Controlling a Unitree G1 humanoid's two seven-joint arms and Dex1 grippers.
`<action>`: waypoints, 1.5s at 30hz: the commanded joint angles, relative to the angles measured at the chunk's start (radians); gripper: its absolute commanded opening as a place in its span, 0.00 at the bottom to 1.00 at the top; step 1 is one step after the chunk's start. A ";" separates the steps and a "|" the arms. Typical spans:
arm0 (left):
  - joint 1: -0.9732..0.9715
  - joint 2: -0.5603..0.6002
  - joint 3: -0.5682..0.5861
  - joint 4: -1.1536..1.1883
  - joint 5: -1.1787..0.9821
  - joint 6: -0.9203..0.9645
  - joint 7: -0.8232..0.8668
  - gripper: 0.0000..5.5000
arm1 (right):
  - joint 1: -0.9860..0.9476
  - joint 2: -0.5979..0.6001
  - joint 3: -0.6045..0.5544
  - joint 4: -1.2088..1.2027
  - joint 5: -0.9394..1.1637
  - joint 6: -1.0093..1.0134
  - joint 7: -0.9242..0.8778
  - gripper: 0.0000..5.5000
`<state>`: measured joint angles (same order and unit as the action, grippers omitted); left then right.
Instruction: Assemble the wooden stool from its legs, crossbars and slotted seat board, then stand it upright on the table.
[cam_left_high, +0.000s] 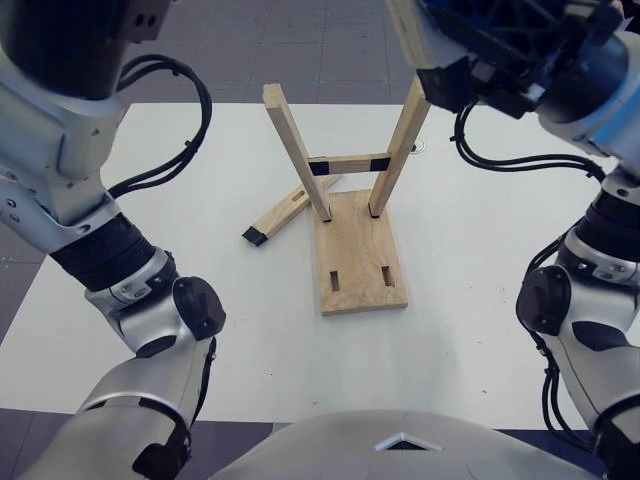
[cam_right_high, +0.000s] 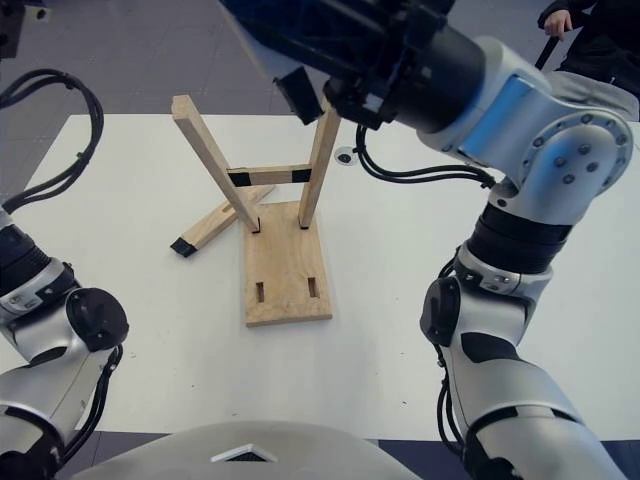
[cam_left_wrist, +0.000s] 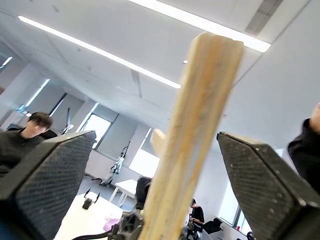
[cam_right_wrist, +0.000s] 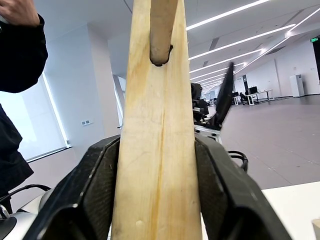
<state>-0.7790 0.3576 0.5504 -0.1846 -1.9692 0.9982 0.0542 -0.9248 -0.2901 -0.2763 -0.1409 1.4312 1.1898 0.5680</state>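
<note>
Stool work stands roughly half done, by my reading. Nearest the robot, the seat board (cam_left_high: 358, 255) lies flat on the white table (cam_left_high: 480, 300), slots facing up so legs can drop in from above. Its two near slots (cam_left_high: 334, 281) are empty, presumably left for the second pair. At the board's far end, the left leg (cam_left_high: 297, 150) and right leg (cam_left_high: 398, 150) stand seated in their slots, leaning apart at the top. A crossbar (cam_left_high: 348, 163) with black ends ties them together, which likely keeps them up unaided. At about ten o'clock from the board, a loose bar (cam_left_high: 285, 213) lies flat on the table, just beside the left leg's foot, parked within reach. Farther up, at about one o'clock, the right gripper (cam_right_wrist: 160, 195) hangs over the right leg's top. Its fingers (cam_right_wrist: 95, 200) are pressed tight on both faces of a wooden leg (cam_right_wrist: 157, 100), gripped firmly for carrying. Whether that piece touches the standing leg, I cannot tell. The left gripper (cam_left_wrist: 160, 165) is spread wide, pads (cam_left_wrist: 55, 175) well clear of a wooden bar (cam_left_wrist: 195, 125) rising between them, probably that same piece, bracketed to steady or take it.
</note>
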 joint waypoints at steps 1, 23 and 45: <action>0.029 -0.007 -0.067 -0.051 -0.003 -0.034 0.002 0.81 | -0.019 0.025 0.057 -0.028 -0.011 -0.042 -0.021 0.37; 0.106 0.119 -0.355 -0.148 -0.003 0.045 -0.072 0.81 | 0.033 0.017 0.153 -0.073 -0.015 -0.094 -0.042 0.37; -0.097 0.218 -0.337 -0.021 -0.002 -0.019 -0.041 0.90 | 0.108 -0.037 0.222 -0.140 0.012 -0.103 -0.048 0.36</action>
<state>-0.8812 0.5360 0.2418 -0.1846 -1.9788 0.9364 0.0176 -0.8092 -0.3183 -0.0574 -0.2735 1.4369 1.0879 0.5164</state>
